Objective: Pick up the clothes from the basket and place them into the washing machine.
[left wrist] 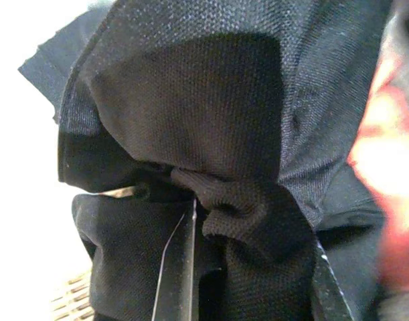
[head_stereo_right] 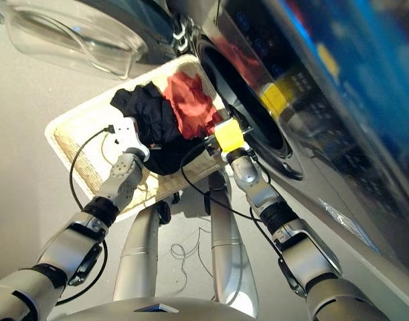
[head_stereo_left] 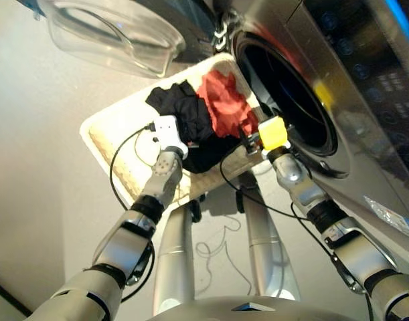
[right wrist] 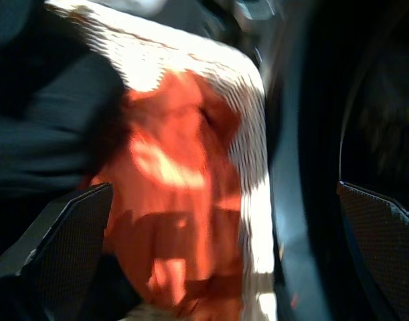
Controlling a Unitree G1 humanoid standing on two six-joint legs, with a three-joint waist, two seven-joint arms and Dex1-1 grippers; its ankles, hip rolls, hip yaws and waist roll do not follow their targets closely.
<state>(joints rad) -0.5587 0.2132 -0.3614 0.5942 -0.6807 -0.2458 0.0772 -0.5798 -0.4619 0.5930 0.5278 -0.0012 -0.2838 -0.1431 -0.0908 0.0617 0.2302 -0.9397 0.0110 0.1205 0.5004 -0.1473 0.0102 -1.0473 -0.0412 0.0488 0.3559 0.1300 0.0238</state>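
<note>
Two dark garments, a black one [head_stereo_left: 184,110] and a navy one [left wrist: 324,154], lay bunched with the red one [head_stereo_left: 224,100] in the basket [head_stereo_left: 110,134], right by the washer's drum mouth [head_stereo_left: 291,93]. Soft, light, floppy stuff, so I'd pinch a thick fold, like the black bunch the left gripper [left wrist: 251,267] had pressed between its fingers, arm reaching straight forward. Right gripper [right wrist: 224,254] hung with fingers spread wide, red cloth just ahead of it, forearm angled up beside the drum.

floor [head_stereo_left: 37,221]: pale, smooth, plain | cable [head_stereo_left: 214,251]: thin, looped on floor | light: bright, glare
</note>
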